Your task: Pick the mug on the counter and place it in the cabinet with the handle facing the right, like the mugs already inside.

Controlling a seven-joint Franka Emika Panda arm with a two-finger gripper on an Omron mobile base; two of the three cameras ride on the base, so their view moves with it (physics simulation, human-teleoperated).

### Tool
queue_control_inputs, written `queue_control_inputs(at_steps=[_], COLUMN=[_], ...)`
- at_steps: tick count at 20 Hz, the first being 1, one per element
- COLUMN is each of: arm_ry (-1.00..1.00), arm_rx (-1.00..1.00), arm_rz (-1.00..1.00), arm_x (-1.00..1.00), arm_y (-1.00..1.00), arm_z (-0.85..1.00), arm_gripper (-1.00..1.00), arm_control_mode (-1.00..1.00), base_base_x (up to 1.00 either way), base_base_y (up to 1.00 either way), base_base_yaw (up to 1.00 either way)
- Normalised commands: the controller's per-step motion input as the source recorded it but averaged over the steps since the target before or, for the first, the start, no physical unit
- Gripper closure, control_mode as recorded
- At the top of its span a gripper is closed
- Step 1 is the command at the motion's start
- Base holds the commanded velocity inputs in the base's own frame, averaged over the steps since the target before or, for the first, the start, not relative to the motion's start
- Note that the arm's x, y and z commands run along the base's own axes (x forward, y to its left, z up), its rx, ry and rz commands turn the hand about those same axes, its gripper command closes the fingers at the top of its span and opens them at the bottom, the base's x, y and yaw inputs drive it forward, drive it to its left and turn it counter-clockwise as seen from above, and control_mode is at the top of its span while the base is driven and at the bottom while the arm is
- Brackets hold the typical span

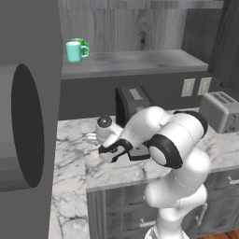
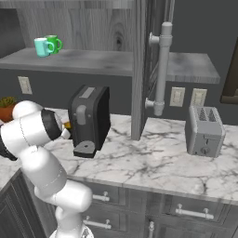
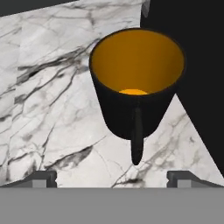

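The mug [image 3: 135, 83], black with an orange inside, stands upright on the white marble counter [image 3: 52, 87] right below my hand. Its loop handle points toward the bottom of the hand view, between my fingertips. My gripper [image 3: 113, 178] hovers above it, open, with one tip on each side and nothing held. From the right base view an orange sliver of the mug [image 2: 68, 124] peeks out beside the arm. The cabinet [image 1: 140, 63] [image 2: 83, 60] is an open grey shelf above, with a teal mug [image 1: 73, 51] and a green mug [image 1: 84, 45] at its left end.
A black coffee machine [image 2: 90, 118] [image 3: 197, 65] stands close beside the mug. A silver toaster [image 2: 204, 130] sits further right on the counter [image 2: 153, 162]. An open cabinet door with a bar handle [image 2: 162, 69] hangs over the counter. A potted plant [image 2: 5, 109] is at the far left.
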Motion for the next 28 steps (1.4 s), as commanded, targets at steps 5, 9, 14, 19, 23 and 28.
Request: queue_control_inputs(at_steps=[5,9,14,19,23,28], arm_ry=[0.00,0.00,0.00,0.00,-0.04,-0.10], arm_rx=[-0.02,-0.03,-0.06,-0.09,-0.13,-0.11], arm_rz=[0.00,0.00,0.00,0.00,0.00,0.00], arm_x=[0.32,0.26,0.17,0.11,-0.05,-0.33], arm_y=[0.00,0.00,0.00,0.00,0.03,0.03], arm_z=[-0.11,-0.14,-0.15,-0.10,0.00,0.00], arm_gripper=[-1.00,-1.00,-1.00,1.00,1.00,1.00], arm_control_mode=[-1.00,-1.00,-1.00,-1.00,-1.00,-1.00], base_base_x=[0.00,0.00,0.00,0.00,0.00,0.00], base_base_y=[0.00,0.00,0.00,0.00,0.00,0.00], base_base_yaw=[0.00,0.00,0.00,0.00,0.00,0.00])
